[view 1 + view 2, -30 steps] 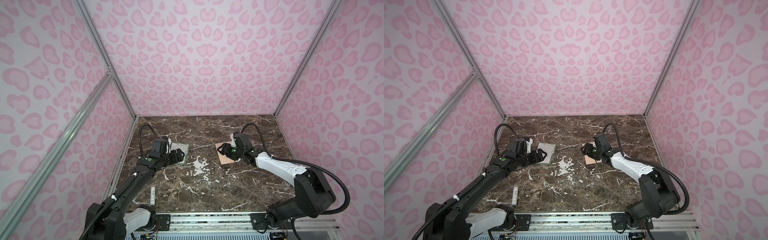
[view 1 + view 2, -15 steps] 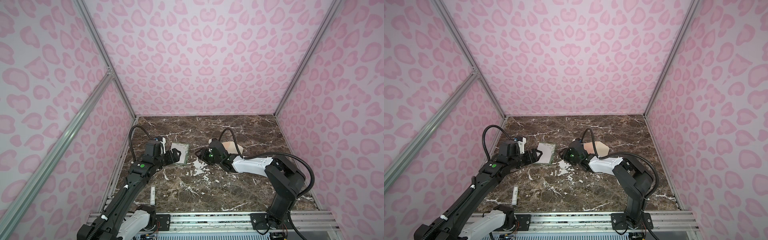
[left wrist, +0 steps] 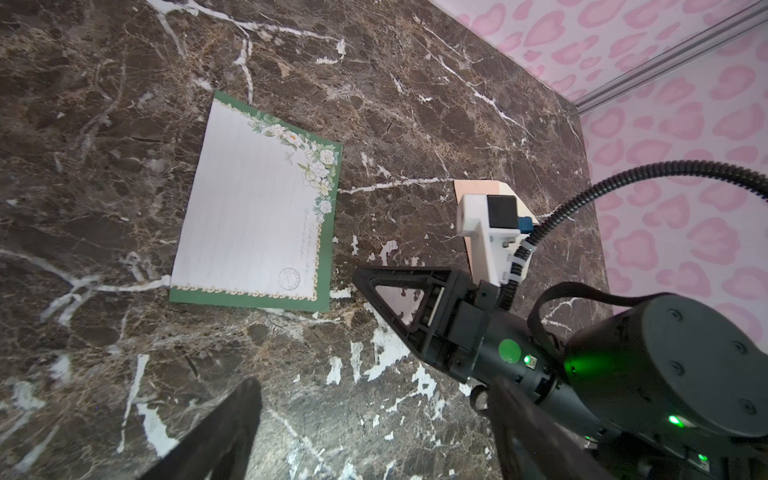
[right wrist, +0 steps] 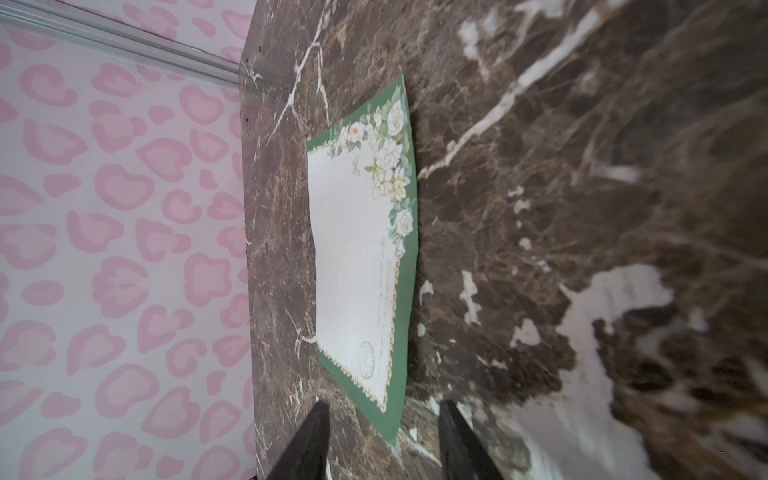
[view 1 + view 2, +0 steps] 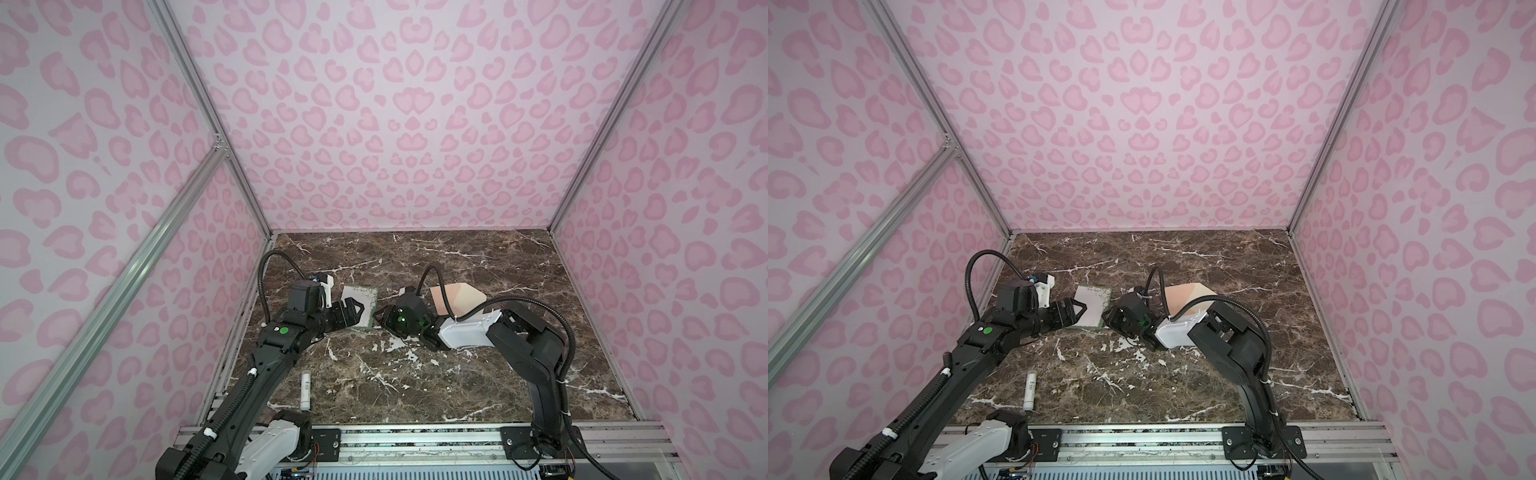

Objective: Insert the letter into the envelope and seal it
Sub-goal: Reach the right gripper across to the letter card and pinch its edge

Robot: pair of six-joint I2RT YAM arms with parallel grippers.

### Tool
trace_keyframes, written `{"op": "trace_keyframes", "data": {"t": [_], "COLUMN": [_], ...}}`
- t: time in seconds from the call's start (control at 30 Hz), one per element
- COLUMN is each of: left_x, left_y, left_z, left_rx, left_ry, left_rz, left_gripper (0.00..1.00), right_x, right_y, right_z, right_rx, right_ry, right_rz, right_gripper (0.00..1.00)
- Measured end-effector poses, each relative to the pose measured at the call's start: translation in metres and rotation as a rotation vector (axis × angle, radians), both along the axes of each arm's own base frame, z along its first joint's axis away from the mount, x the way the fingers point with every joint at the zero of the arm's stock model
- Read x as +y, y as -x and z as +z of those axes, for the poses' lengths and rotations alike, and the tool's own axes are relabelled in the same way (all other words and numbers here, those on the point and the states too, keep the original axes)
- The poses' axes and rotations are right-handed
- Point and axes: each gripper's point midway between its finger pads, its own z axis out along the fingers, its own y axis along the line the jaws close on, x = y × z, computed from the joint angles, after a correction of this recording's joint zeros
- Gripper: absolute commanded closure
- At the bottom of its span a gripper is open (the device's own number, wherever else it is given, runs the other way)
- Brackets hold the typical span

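Observation:
The letter [image 5: 362,300] [image 5: 1095,303], a whitish card with a green floral border, lies flat on the marble at centre left. My left gripper [image 5: 355,314] [image 5: 1076,312] stands open at the card's near left edge; in the left wrist view the letter [image 3: 249,216] lies ahead of its wide-apart fingers [image 3: 232,424]. My right gripper [image 5: 379,321] [image 5: 1109,319] has reached across to the card's near right corner. In the right wrist view it [image 4: 384,409] is open with the corner of the letter [image 4: 357,257] between its fingertips. The peach envelope [image 5: 457,296] [image 5: 1185,296] [image 3: 467,187] lies behind the right arm, flap open.
A small white glue-stick tube [image 5: 306,390] [image 5: 1030,390] lies near the front left of the marble table [image 5: 478,382]. Pink patterned walls enclose the table on three sides. A metal rail [image 5: 415,440] runs along the front edge.
My right gripper has swung left from the envelope to the letter's right corner, and its jaws have narrowed. The left gripper has stayed open by the letter.

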Motion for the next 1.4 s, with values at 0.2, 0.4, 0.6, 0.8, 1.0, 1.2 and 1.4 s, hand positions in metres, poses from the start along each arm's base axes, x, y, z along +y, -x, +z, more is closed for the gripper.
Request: {"op": "trace_keyframes", "data": {"t": [0.2, 0.4, 0.6, 0.8, 1.0, 1.2, 1.4], "left_x": [0.001, 0.0, 0.0, 0.001, 0.002, 0.005, 0.007], "left_y": [0.001, 0.001, 0.0, 0.0, -0.001, 0.001, 0.0], "left_z": [-0.002, -0.003, 0.0, 0.002, 0.005, 0.007, 0.016], "left_rx": [0.002, 0.001, -0.013, -0.017, -0.023, -0.017, -0.029], "left_ry": [0.003, -0.002, -0.008, -0.009, -0.008, -0.012, -0.018], "left_rz": [-0.013, -0.024, -0.031, -0.032, -0.027, -0.017, -0.007], "left_gripper": [0.12, 0.12, 0.12, 0.12, 0.12, 0.12, 0.12], "right_x": [0.006, 0.015, 0.025, 0.027, 0.027, 0.022, 0.012], "right_y": [0.003, 0.002, 0.001, -0.001, -0.002, -0.004, -0.012], "right_z": [-0.015, -0.016, -0.017, -0.018, -0.021, -0.02, 0.018], "right_rx": [0.023, 0.024, 0.023, 0.031, 0.041, 0.048, -0.017], "right_ry": [0.01, -0.005, -0.032, -0.048, -0.042, -0.031, -0.05], "right_rz": [-0.012, -0.014, -0.014, -0.023, -0.022, -0.024, 0.005], "right_gripper": [0.57, 0.58, 0.59, 0.63, 0.78, 0.97, 1.0]}}
